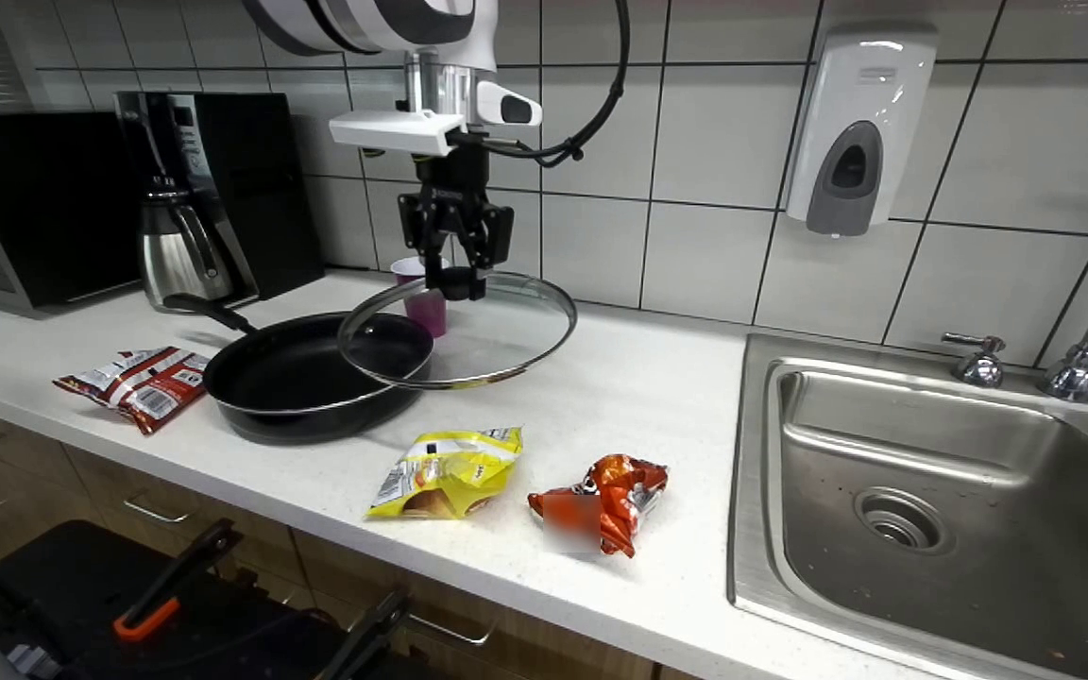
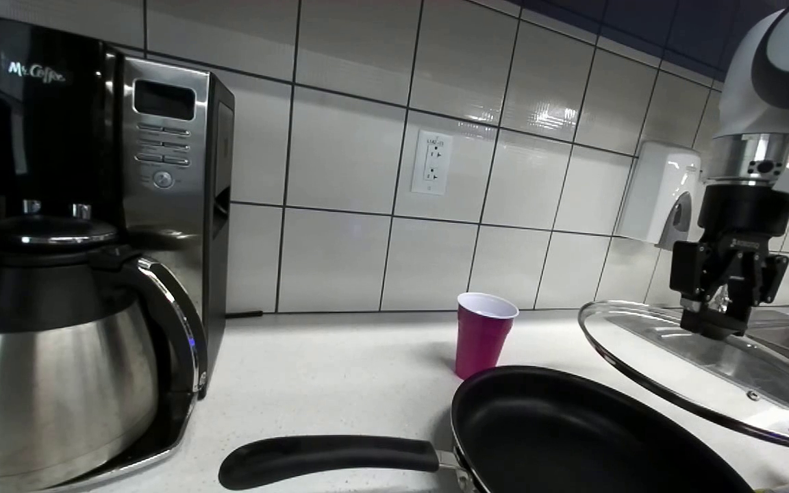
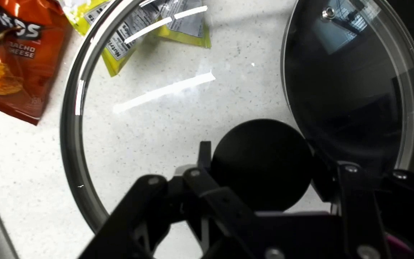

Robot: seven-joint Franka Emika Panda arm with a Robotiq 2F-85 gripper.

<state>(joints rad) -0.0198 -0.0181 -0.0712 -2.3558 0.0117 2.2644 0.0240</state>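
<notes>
My gripper (image 1: 456,276) is shut on the round black knob (image 3: 262,158) of a clear glass lid (image 1: 511,345). In the wrist view the knob sits between the two fingers (image 3: 204,154). The lid hangs above the counter, its metal rim partly over the right side of a black frying pan (image 1: 294,368) in an exterior view. From another angle the lid (image 2: 668,363) shows beside the pan (image 2: 572,438), higher than the pan's edge. The pan is uncovered over most of its inside, and its handle (image 2: 333,459) points toward the coffee maker.
A pink cup (image 2: 482,335) stands behind the pan. Along the counter lie a red bag (image 1: 152,382), a yellow bag (image 1: 454,472) and an orange Doritos bag (image 3: 20,64). The sink (image 1: 754,453) is at the right; a coffee maker (image 2: 175,226) with its carafe (image 2: 59,383) is at the left.
</notes>
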